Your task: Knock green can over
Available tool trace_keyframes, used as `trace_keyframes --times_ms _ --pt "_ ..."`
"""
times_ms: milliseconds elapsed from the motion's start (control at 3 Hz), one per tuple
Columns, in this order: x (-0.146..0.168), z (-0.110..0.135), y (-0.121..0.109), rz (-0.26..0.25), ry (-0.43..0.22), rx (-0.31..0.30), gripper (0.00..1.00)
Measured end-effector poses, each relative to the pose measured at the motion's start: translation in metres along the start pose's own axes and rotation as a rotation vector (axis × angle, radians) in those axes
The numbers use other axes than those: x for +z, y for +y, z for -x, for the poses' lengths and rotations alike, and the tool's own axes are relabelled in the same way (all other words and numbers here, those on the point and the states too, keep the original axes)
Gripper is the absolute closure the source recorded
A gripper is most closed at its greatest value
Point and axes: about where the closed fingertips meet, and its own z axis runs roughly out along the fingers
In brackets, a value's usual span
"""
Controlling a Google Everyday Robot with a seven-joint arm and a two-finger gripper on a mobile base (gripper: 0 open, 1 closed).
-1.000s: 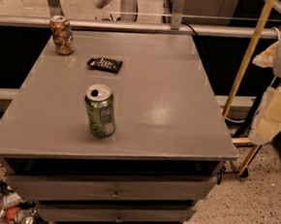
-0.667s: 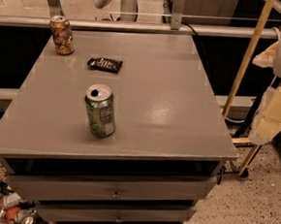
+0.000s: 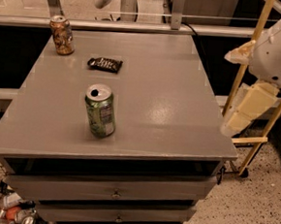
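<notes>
Nothing of the job was done yet: the mottled light-green aluminium soda can [image 3: 100,112] stood upright at the near left of the grey metal bench [image 3: 170,101], while the cream end effector [image 3: 245,110] hung beyond the right edge, well apart, wide open.

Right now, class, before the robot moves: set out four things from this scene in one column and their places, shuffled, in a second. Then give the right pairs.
Things:
1. green can
2. orange can
3. wrapper
4. pincer

Places:
A. far left corner of the table
B. beyond the table's right edge
C. upright near the front edge, left of middle
D. lying flat between the two cans

Pairs: 1-C, 2-A, 3-D, 4-B
</notes>
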Motion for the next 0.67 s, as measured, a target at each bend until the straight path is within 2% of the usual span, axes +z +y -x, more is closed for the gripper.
trace_keyframes --times_ms 333,667 --pt "0.029 0.039 0.004 0.066 -0.211 -0.026 0.00" --pt "0.059 0.082 0.021 0.161 -0.412 -0.014 0.00"
